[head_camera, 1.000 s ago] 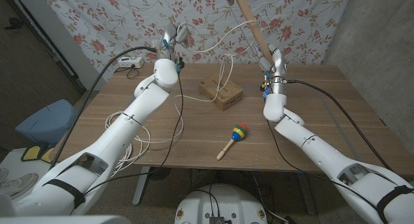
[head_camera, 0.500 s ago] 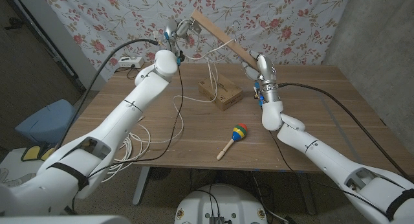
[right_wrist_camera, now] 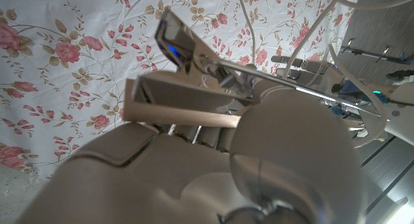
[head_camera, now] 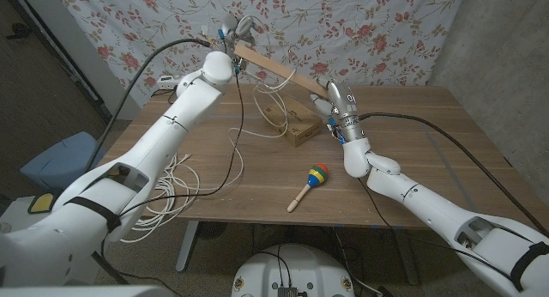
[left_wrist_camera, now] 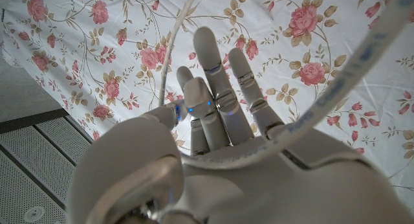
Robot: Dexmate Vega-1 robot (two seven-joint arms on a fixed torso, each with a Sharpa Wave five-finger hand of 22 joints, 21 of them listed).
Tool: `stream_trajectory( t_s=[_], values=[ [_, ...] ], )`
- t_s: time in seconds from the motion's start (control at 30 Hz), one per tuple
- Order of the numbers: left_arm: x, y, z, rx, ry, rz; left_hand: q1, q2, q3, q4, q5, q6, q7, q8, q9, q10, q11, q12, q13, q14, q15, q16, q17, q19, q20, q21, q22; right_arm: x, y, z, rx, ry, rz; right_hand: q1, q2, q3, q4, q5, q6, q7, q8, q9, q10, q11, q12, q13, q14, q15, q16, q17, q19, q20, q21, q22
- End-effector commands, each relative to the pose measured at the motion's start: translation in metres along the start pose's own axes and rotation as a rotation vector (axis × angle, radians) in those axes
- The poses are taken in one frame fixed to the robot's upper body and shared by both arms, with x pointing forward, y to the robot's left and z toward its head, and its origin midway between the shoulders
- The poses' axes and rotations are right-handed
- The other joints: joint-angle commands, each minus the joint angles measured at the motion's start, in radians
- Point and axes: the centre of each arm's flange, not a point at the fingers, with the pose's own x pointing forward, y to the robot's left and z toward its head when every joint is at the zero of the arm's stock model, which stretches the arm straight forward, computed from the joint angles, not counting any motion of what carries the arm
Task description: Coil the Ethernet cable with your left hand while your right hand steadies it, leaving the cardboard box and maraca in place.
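I have the right hand (head_camera: 328, 98) closed around the near end of a long wooden stick (head_camera: 276, 70), which now slants low over the far middle of the table (head_camera: 429, 151). A second ago the stick stood almost upright from that hand; half a second ago it was tilted over, and now it lies flatter again, its far end reaching toward the left hand (head_camera: 232, 33). In the right wrist view the stick (right_wrist_camera: 184, 107) sits across the top of the hand (right_wrist_camera: 194, 166), with a metal clip-like piece beyond it.

My left hand is raised high above the far left part of the table. In the left wrist view its thumb and forefinger are bent together, the other fingers stretched out, and the white cable (left_wrist_camera: 310, 114) runs across the palm side of the hand (left_wrist_camera: 194, 166); I cannot tell whether it actually grips the cable. The left arm has swung further up and back than before.

The cable (head_camera: 273, 95) hangs in loops from the stick down to the far middle of the table, trails across the wood and drops in loose coils over the front edge, at the left. The cardboard box (head_camera: 293, 124) at the far middle and the maraca (head_camera: 310, 184) near the front middle lie where they were.
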Motion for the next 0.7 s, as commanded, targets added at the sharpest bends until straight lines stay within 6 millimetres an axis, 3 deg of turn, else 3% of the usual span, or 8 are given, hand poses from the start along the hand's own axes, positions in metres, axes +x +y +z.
stream_trajectory(
  t_s=[0.03, 0.47, 0.7],
  values=[
    [0.017, 0.016, 0.027, 0.019, 0.014, 0.013, -0.006, 0.002, 0.002, 0.000, 0.009, 0.014, 0.004, 0.011, 0.003, -0.025, -0.039, -0.012, -0.003, 0.005, -0.013, 0.001, 0.005, 0.001, -0.001, 0.001, 0.001, -0.006, 0.029, -0.019, -0.119, 0.010, 0.056, -0.088, 0.096, 0.050, 0.049, 0.006, 0.010, 0.001, 0.009, 0.002, -0.004, -0.005, 0.003, 0.013, -0.006, -0.096, 0.010, 0.008, -0.004, -0.100, -0.003, 0.002],
    [0.041, 0.000, 0.036, 0.039, 0.029, -0.052, -0.007, 0.003, 0.000, -0.001, 0.012, 0.015, 0.007, 0.018, 0.001, -0.024, -0.039, -0.012, 0.028, 0.007, -0.003, -0.002, 0.006, 0.004, -0.002, 0.003, 0.001, -0.013, 0.026, 0.020, -0.058, -0.212, -0.062, -0.091, 0.095, 0.051, 0.048, 0.008, 0.012, -0.001, 0.012, -0.006, 0.002, -0.009, -0.004, 0.007, -0.008, -0.096, 0.010, 0.008, -0.002, -0.101, -0.005, 0.002],
    [0.055, -0.009, 0.052, 0.039, 0.029, -0.117, -0.008, 0.003, -0.001, -0.001, 0.013, 0.014, 0.006, 0.018, -0.006, -0.020, -0.036, -0.019, 0.029, 0.011, -0.005, -0.004, 0.005, 0.006, -0.001, 0.004, 0.001, -0.016, 0.040, 0.020, -0.091, -0.259, -0.017, -0.093, 0.094, 0.050, 0.048, 0.009, 0.010, -0.004, 0.014, -0.007, -0.001, -0.010, -0.005, 0.009, -0.008, -0.096, 0.011, 0.008, -0.006, -0.103, -0.007, 0.003]
  ],
)
